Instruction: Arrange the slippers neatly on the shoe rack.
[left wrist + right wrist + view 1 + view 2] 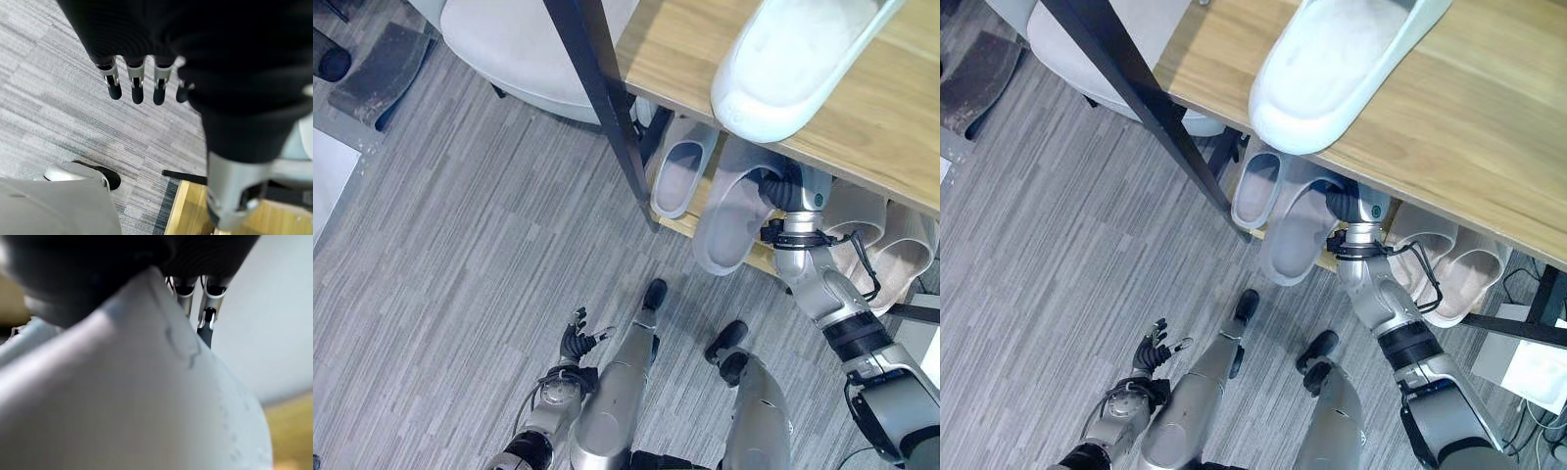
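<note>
The shoe rack has a wooden top shelf (901, 127) with a white slipper (793, 59) lying on it. On the lower shelf, a light grey slipper (680, 166) lies next to a second grey slipper (729, 220), whose heel hangs out past the shelf's front edge. My right hand (783, 188) reaches under the top shelf and grips that second slipper by its upper. In the right wrist view my fingers (208, 298) lie over its pale upper (137, 396). My left hand (578, 343) hangs low over the floor with relaxed fingers (137, 85), holding nothing.
Two beige slippers (901, 250) lie on the lower shelf to the right of my right arm. The rack's black post (607, 98) slants down on the left. A white rounded seat (509, 49) stands behind it. A dark mat (382, 69) lies on the grey floor at far left.
</note>
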